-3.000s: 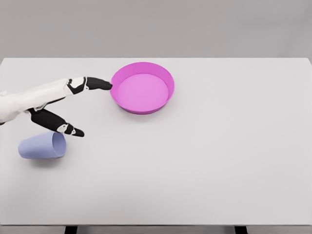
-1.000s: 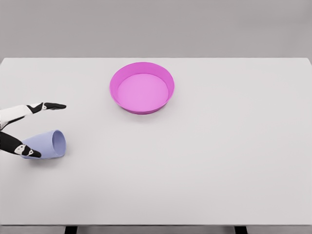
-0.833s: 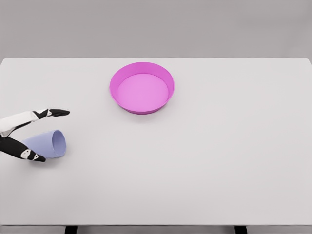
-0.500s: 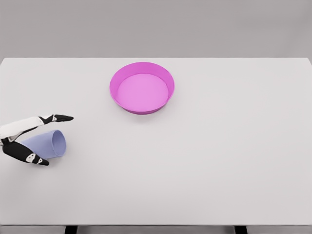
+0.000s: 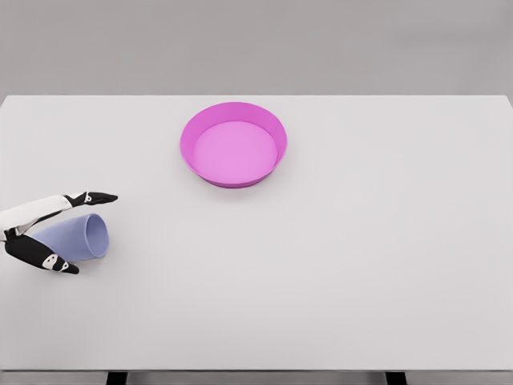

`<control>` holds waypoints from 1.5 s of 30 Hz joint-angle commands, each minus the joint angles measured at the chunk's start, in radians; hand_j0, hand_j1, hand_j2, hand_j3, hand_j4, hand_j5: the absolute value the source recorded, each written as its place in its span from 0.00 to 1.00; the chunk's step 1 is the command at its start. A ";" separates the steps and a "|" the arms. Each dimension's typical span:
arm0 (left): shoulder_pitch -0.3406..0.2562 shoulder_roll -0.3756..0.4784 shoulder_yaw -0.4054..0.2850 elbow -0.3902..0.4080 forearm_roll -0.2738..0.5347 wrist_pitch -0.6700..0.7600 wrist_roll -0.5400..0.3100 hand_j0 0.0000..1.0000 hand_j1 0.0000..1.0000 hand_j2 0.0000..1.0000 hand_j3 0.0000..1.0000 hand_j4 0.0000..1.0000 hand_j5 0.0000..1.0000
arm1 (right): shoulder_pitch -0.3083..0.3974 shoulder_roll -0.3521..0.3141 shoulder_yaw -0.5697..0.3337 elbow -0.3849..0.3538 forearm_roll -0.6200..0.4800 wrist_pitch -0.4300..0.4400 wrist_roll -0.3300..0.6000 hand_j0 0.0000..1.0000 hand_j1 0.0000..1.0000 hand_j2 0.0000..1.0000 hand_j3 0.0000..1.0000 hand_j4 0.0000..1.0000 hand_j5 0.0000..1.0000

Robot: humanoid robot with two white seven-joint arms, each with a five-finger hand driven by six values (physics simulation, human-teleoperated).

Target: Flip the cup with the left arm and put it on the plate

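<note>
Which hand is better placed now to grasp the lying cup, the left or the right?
Left. The left hand already brackets the cup, which lies on its side, one finger above it and the thumb below, not yet closed. The right hand is out of view.

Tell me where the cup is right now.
In the head view, the cup lies on its side near the table's left edge, between the left hand's fingers, well short of the plate.

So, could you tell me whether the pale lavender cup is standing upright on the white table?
No, the pale lavender cup lies on its side on the white table, its open mouth facing right, between the left hand's fingers.
</note>
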 commanded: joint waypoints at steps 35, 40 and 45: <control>0.005 -0.013 0.017 0.014 -0.100 0.141 0.005 1.00 1.00 1.00 1.00 1.00 1.00 | 0.000 0.000 0.000 0.000 0.001 0.000 0.000 1.00 1.00 1.00 1.00 1.00 1.00; 0.005 -0.014 0.014 0.005 -0.137 0.147 0.003 1.00 1.00 1.00 1.00 1.00 1.00 | 0.000 0.000 0.000 0.000 0.000 0.000 0.000 1.00 1.00 1.00 1.00 1.00 1.00; 0.005 -0.018 0.013 0.005 -0.124 0.149 0.005 0.92 0.92 0.92 0.92 0.92 0.92 | 0.000 0.000 0.000 0.000 0.000 0.000 0.000 1.00 1.00 1.00 1.00 1.00 1.00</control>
